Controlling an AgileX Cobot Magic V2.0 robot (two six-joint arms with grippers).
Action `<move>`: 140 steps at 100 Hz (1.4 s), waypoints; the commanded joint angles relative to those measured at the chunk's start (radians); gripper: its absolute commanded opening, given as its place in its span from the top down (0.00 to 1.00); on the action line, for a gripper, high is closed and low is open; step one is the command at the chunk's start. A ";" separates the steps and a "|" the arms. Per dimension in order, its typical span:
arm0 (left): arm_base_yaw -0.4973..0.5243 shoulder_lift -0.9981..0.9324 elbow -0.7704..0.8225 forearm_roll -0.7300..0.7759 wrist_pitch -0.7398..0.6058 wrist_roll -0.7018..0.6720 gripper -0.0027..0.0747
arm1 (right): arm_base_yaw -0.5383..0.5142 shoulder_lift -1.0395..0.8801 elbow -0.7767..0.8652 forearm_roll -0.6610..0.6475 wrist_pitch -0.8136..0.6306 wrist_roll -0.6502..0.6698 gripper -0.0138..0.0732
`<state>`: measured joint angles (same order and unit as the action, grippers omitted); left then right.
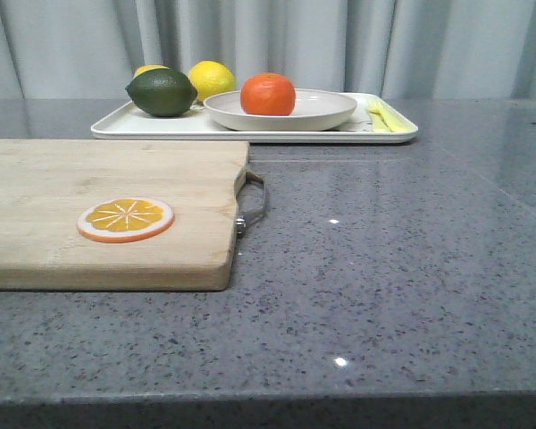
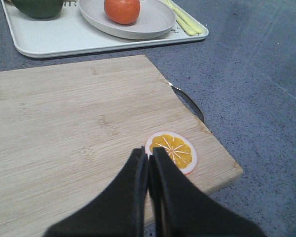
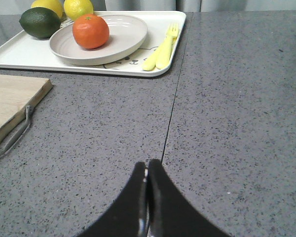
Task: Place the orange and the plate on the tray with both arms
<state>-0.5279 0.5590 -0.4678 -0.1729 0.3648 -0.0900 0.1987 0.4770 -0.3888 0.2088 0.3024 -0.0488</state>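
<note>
The orange [image 1: 268, 94] [image 2: 122, 10] [image 3: 91, 31] rests in the beige plate [image 1: 326, 112] [image 2: 155, 22] [image 3: 126, 42], and the plate sits on the white tray [image 1: 161, 127] [image 2: 64, 39] [image 3: 19, 52] at the back of the table. My left gripper [image 2: 149, 153] is shut and holds nothing; it hangs over the wooden cutting board, close to the orange slice. Over the bare grey table, well short of the tray, my right gripper [image 3: 147, 165] is shut too, with nothing in it. Neither gripper appears in the front view.
A wooden cutting board [image 1: 71, 188] [image 2: 64, 123] [image 3: 10, 96] with a metal handle [image 1: 253, 201] lies at the left, an orange slice [image 1: 125, 219] [image 2: 172, 151] on it. On the tray also lie a dark green lime [image 1: 162, 92], two lemons [image 1: 212, 79] and yellow cutlery [image 1: 384, 116] [image 3: 160, 49].
</note>
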 commanded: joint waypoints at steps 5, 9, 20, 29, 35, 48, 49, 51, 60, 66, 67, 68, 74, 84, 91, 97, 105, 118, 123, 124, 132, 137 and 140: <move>0.043 -0.028 0.006 0.002 -0.107 -0.005 0.99 | 0.000 -0.002 -0.027 0.003 -0.069 -0.007 0.92; 0.064 -0.039 0.025 0.002 -0.147 -0.005 0.99 | 0.000 -0.002 -0.027 0.003 -0.069 -0.007 0.92; 0.118 -0.080 0.092 0.007 -0.281 -0.005 0.99 | 0.000 -0.002 -0.027 0.003 -0.069 -0.007 0.92; 0.157 -0.116 0.147 0.051 -0.365 -0.005 0.99 | 0.000 -0.002 -0.027 0.003 -0.069 -0.007 0.92; 0.193 -0.145 0.185 0.079 -0.403 -0.005 0.99 | 0.000 -0.002 -0.027 0.003 -0.069 -0.007 0.92; 0.282 -0.210 0.262 0.092 -0.435 -0.005 0.99 | 0.000 -0.002 -0.027 0.003 -0.069 -0.007 0.92; 0.287 -0.217 0.270 0.092 -0.435 -0.005 0.99 | 0.000 -0.002 -0.027 0.003 -0.069 -0.007 0.92; 0.300 -0.228 0.279 0.092 -0.438 -0.005 0.99 | 0.000 -0.002 -0.027 0.003 -0.069 -0.007 0.92; 0.349 -0.277 0.333 0.092 -0.464 -0.005 0.99 | 0.000 -0.002 -0.027 0.003 -0.069 -0.007 0.92; 0.376 -0.310 0.371 0.092 -0.477 -0.005 0.99 | 0.000 -0.002 -0.027 0.003 -0.069 -0.007 0.92; 0.383 -0.318 0.374 0.092 -0.477 -0.005 0.99 | 0.000 -0.002 -0.027 0.003 -0.069 -0.007 0.92; 0.386 -0.323 0.381 0.092 -0.477 -0.005 0.99 | 0.000 -0.002 -0.027 0.003 -0.069 -0.007 0.92; 0.415 -0.361 0.410 0.092 -0.477 -0.005 0.99 | 0.000 -0.002 -0.027 0.003 -0.069 -0.007 0.92; 0.454 -0.420 0.461 0.092 -0.477 -0.005 0.99 | 0.000 -0.002 -0.027 0.003 -0.069 -0.007 0.92; 0.476 -0.468 0.489 0.093 -0.475 -0.005 0.99 | 0.000 -0.002 -0.027 0.003 -0.069 -0.007 0.92; 0.488 -0.507 0.492 0.093 -0.432 -0.005 0.99 | 0.000 -0.002 -0.027 0.003 -0.069 -0.007 0.92; 0.494 -0.557 0.492 0.093 -0.377 0.004 0.99 | 0.000 -0.002 -0.027 0.003 -0.069 -0.007 0.92; 0.494 -0.593 0.492 0.093 -0.323 0.052 0.99 | 0.000 -0.002 -0.027 0.003 -0.069 -0.007 0.92; 0.494 -0.593 0.492 0.093 -0.321 0.058 0.99 | 0.000 -0.002 -0.027 0.003 -0.070 -0.007 0.92; 0.494 -0.593 0.492 0.093 -0.321 0.058 0.99 | 0.000 -0.002 -0.027 0.003 -0.070 -0.007 0.92; 0.494 -0.593 0.492 0.091 -0.319 0.058 0.99 | 0.000 -0.001 -0.027 0.003 -0.070 -0.007 0.92; 0.494 -0.593 0.492 0.091 -0.320 0.058 0.99 | 0.000 -0.001 -0.027 0.003 -0.070 -0.007 0.92; 0.494 -0.593 0.492 0.091 -0.320 0.058 0.99 | 0.000 -0.001 -0.027 0.003 -0.070 -0.007 0.92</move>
<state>-0.0329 -0.0040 0.0009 -0.0815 0.1120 -0.0351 0.1987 0.4770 -0.3888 0.2088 0.3042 -0.0488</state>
